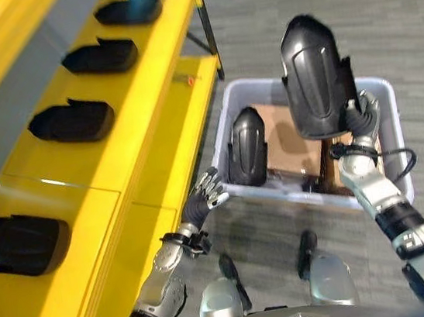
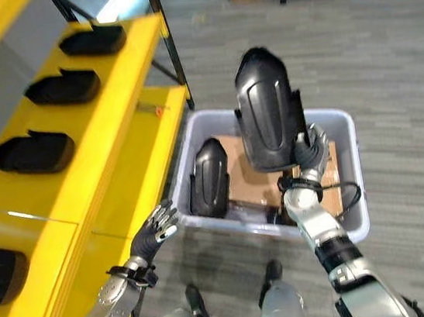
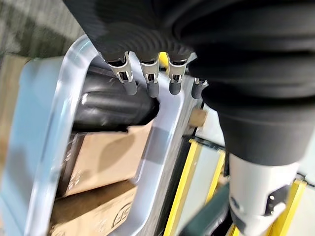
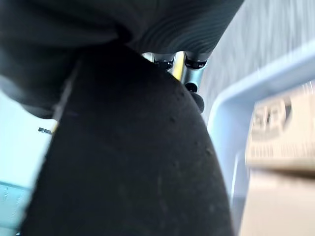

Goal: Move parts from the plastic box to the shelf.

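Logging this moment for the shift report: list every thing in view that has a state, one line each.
Right hand: shut on the lifted black part.
Lifted black part: held upright above the plastic box.
Left hand: open, at the box's near-left rim.
Second black part: standing in the box, leaning on its left wall.
Plastic box: on the floor, holding cardboard.
Shelf: four black parts lying in a row.

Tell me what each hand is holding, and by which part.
Right hand grips a black part by its lower end, above the plastic box. Left hand holds nothing.
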You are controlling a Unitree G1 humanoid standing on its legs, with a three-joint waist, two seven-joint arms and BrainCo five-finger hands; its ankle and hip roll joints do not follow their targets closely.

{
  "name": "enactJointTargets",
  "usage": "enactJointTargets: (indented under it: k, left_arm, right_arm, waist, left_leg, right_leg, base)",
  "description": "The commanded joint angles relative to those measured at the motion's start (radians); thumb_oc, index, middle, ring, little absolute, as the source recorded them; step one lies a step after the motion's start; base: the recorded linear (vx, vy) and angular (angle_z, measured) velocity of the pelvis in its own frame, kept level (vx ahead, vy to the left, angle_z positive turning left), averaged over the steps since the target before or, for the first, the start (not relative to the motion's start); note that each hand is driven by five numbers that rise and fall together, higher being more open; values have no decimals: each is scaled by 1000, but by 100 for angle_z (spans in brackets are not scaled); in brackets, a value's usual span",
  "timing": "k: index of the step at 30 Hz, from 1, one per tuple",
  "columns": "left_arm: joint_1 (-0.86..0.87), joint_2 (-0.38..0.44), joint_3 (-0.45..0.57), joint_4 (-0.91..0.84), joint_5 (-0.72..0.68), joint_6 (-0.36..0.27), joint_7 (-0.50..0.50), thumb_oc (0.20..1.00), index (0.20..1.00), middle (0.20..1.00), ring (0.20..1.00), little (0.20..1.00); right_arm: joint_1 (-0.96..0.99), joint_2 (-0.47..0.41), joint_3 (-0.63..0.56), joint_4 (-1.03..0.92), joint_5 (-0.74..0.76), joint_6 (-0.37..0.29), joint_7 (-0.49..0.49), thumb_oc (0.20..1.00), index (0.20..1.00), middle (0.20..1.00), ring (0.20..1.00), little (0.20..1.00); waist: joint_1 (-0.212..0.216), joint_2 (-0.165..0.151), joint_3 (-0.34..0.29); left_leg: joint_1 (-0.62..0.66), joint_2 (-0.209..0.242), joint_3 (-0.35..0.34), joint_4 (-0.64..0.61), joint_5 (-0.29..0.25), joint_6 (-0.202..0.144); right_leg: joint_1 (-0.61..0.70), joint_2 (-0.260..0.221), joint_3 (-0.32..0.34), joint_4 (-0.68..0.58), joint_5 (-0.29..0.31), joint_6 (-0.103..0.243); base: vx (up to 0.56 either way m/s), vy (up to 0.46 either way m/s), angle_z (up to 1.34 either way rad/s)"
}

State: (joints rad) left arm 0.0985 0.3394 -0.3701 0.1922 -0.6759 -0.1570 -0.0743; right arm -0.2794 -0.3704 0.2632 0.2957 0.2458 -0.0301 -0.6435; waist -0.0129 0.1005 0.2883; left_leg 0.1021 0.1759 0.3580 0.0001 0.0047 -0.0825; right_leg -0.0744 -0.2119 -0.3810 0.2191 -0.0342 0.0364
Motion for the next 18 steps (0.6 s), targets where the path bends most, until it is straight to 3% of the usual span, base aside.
enactJointTargets:
  k: [1, 6, 9, 18]
  left_arm:
    - [-36, 23, 23, -62, 45, -38, 16, 1000, 1000, 1000, 1000, 1000]
    - [0, 25, 54, -73, 80, -17, 20, 1000, 1000, 1000, 1000, 1000]
    - [20, 43, 83, -84, 118, -4, 25, 1000, 1000, 1000, 1000, 1000]
    - [25, 81, 146, -109, 136, 33, -38, 1000, 1000, 1000, 1000, 1000]
  right_arm:
    - [-88, 2, 38, -64, 113, -73, 249, 200, 200, 200, 200, 200]
    - [8, 29, 121, -142, 151, -40, 392, 200, 200, 200, 200, 200]
    - [43, 44, 190, -184, 190, -1, 472, 200, 200, 200, 200, 200]
    - [113, 55, 229, -218, 214, 4, 446, 200, 200, 200, 200, 200]
  waist:
    - [13, -37, 41]
    - [27, -52, -13]
    - [48, -57, -44]
    - [99, -66, -100]
  left_leg:
    - [-49, 84, -42, -22, 92, -45]
    - [-16, 77, -34, -48, 94, -40]
    - [11, 71, -11, -73, 97, -40]
    - [8, 26, 32, -87, 78, -22]
  right_leg:
    - [93, -55, 42, -38, -48, 38]
    - [147, -67, 2, -84, -25, 59]
    - [191, -86, -47, -134, 11, 90]
    - [230, -130, -176, -206, 124, 137]
  base:
    - [83, 168, 5]
    - [25, 164, 12]
    - [-49, 266, 17]
    - [-84, 182, 10]
